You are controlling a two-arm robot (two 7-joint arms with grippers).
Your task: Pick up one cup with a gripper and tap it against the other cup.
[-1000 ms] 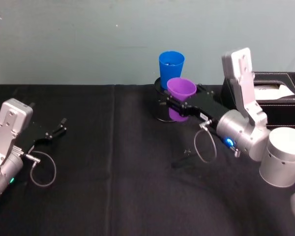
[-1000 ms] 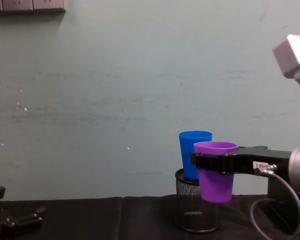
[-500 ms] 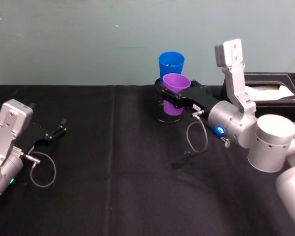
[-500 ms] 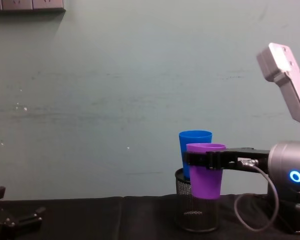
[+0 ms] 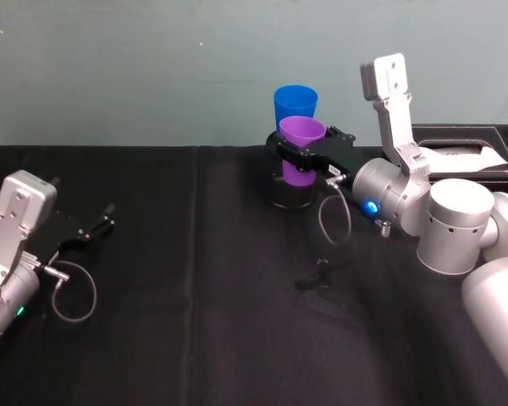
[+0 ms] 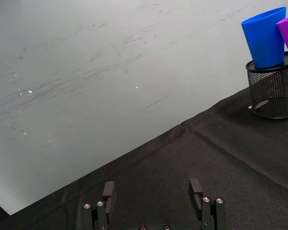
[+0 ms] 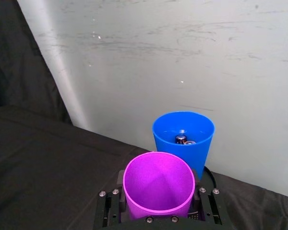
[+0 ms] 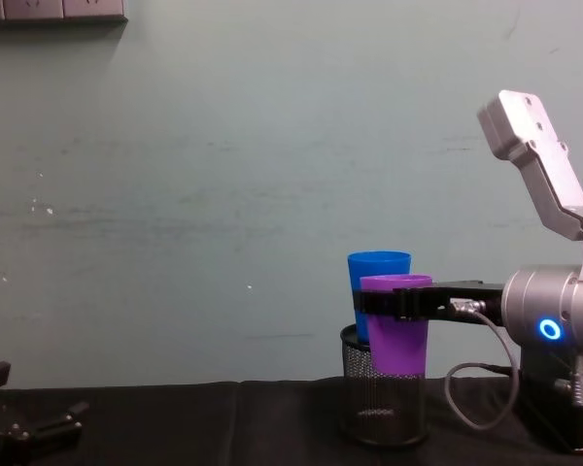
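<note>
My right gripper (image 5: pixel 309 158) is shut on the purple cup (image 5: pixel 302 131) and holds it upright in the air, close in front of the blue cup (image 5: pixel 295 103). From the chest, the purple cup (image 8: pixel 398 340) overlaps the blue cup (image 8: pixel 374 277); I cannot tell whether they touch. The blue cup stands in a black wire-mesh pen holder (image 5: pixel 288 196). In the right wrist view the jaws clamp both sides of the purple cup (image 7: pixel 157 184), and the blue cup (image 7: pixel 182 136) behind it holds small metal items. My left gripper (image 5: pixel 97 224) rests open at the table's far left.
A black tissue box (image 5: pixel 470 156) stands at the back right behind my right arm. A small dark bit of cable (image 5: pixel 322 275) lies on the black cloth mid-table. The wall runs close behind the pen holder (image 8: pixel 379 408).
My right gripper has carried the purple cup back and to the left, closer to the blue cup. The left arm has stayed still.
</note>
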